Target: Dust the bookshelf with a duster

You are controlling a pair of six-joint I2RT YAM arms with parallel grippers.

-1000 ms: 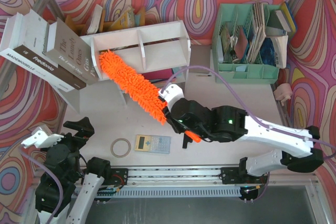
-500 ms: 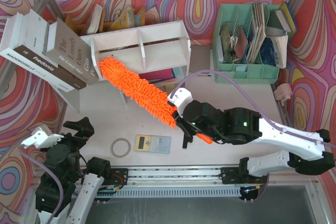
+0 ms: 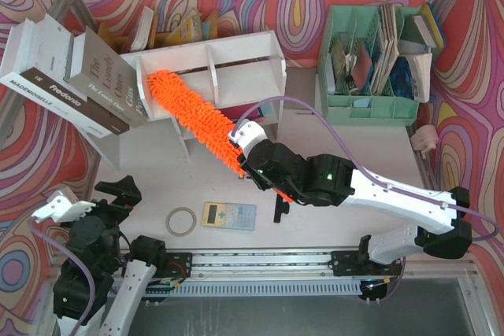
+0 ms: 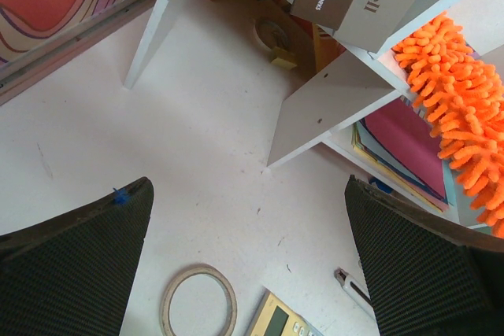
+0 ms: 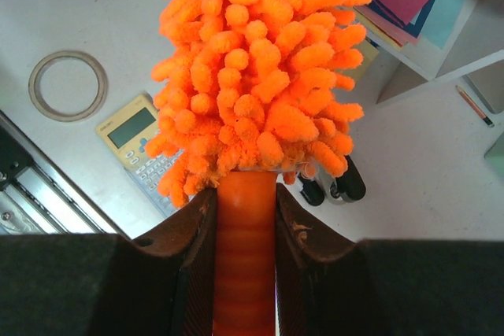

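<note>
we see the right gripper (image 5: 245,218) clamped tight on the duster (image 3: 191,114) handle, its fluffy head lying over the left part of the bookshelf (image 3: 244,46). the left gripper (image 4: 248,202) hangs wide apart, holding nothing

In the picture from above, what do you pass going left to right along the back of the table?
Big books → white bookshelf → mint-green file organizer.
</note>
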